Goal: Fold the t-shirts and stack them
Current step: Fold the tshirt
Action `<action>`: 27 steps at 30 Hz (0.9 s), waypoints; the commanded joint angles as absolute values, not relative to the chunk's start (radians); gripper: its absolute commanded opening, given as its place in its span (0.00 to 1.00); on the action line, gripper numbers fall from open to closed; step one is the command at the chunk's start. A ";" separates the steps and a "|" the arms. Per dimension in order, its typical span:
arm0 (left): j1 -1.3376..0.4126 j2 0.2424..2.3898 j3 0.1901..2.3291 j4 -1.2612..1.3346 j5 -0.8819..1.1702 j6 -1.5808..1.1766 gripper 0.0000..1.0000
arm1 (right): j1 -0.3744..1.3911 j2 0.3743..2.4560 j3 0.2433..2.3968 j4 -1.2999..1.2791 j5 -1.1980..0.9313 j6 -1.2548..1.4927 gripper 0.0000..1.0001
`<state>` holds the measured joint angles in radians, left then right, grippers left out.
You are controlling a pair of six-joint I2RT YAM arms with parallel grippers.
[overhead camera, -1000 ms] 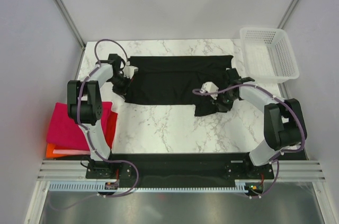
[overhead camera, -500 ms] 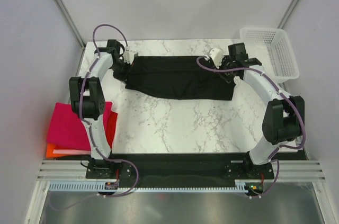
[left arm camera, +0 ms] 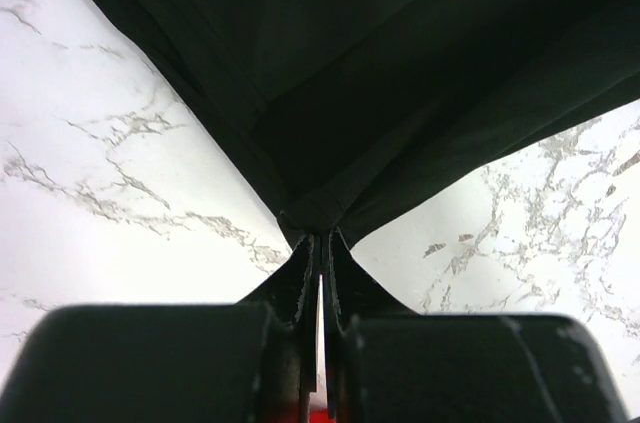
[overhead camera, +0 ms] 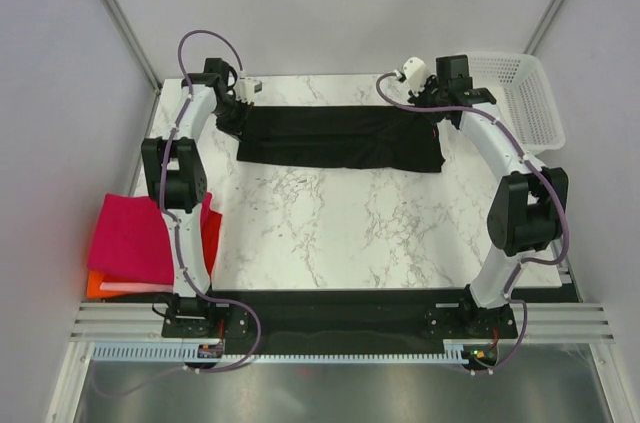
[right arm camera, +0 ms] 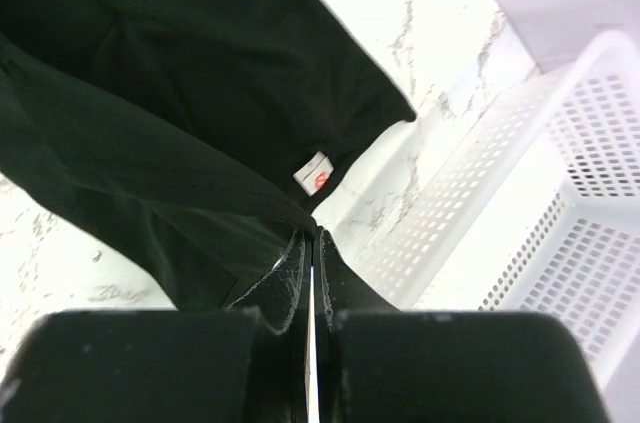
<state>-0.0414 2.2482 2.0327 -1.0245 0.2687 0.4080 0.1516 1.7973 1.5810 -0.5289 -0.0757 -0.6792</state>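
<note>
A white marble-patterned table [overhead camera: 330,233] stands between pale grey walls [overhead camera: 330,3], a white mesh basket [overhead camera: 532,108] resting at its far right corner; slanting metal posts [overhead camera: 112,8] rise at the far corners and a ribbed rail [overhead camera: 110,321] runs along the near edge

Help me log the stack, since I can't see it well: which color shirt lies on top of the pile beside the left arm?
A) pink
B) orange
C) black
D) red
A: the pink shirt lies uppermost, with edges of the red shirt and the orange shirt peeking out beneath it.
</note>
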 commanded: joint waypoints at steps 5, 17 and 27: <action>-0.035 2.292 2.137 -1.052 0.276 0.380 0.02 | 0.138 1.900 1.733 -0.474 -0.037 -0.649 0.00; -0.032 2.431 2.301 -1.003 0.190 0.361 0.12 | 0.138 2.135 1.928 -0.480 -0.035 -0.643 0.02; -0.043 2.241 2.192 -0.937 0.135 0.298 0.40 | 0.141 2.023 1.847 -0.489 -0.061 -0.546 0.40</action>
